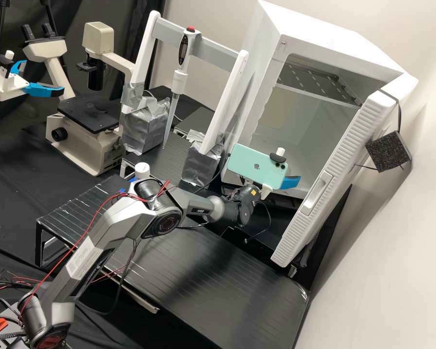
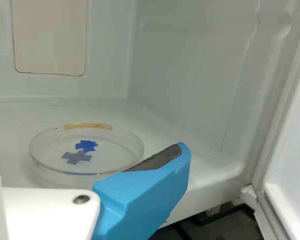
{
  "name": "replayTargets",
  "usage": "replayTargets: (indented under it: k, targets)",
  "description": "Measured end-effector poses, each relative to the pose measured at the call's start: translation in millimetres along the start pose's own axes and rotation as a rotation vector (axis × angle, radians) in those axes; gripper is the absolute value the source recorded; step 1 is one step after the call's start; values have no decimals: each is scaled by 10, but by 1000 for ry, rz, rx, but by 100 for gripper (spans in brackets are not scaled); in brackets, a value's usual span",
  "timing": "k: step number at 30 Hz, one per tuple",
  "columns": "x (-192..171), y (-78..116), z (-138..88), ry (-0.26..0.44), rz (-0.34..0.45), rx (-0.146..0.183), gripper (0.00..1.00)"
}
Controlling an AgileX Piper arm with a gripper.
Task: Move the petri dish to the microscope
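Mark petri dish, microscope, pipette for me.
Petri dish (image 2: pixel 112 156): wrist view, on its clear top.
Microscope (image 1: pixel 85 114): high view, on its black stage.
Pipette (image 1: pixel 179 81): high view, on its white barrel.

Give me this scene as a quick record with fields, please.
Petri dish: on the floor of the white cabinet
Dish marking: blue cross-shaped tape
Claw: open, at the dish, not gripping it
Cabinet door: open
Microscope: across the bench, beyond the pipette stand
Task status: dish not yet at microscope
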Motion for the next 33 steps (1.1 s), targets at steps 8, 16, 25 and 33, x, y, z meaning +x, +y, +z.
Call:
replayTargets:
  k: [8, 16, 25, 33]
  targets:
    - [16, 22, -7, -9, -7, -22, 0]
    - [41, 33, -14, -2, -14, -47, 0]
    - [46, 34, -7, -11, -18, -54, 0]
    - [46, 33, -4, -13, -18, -54, 0]
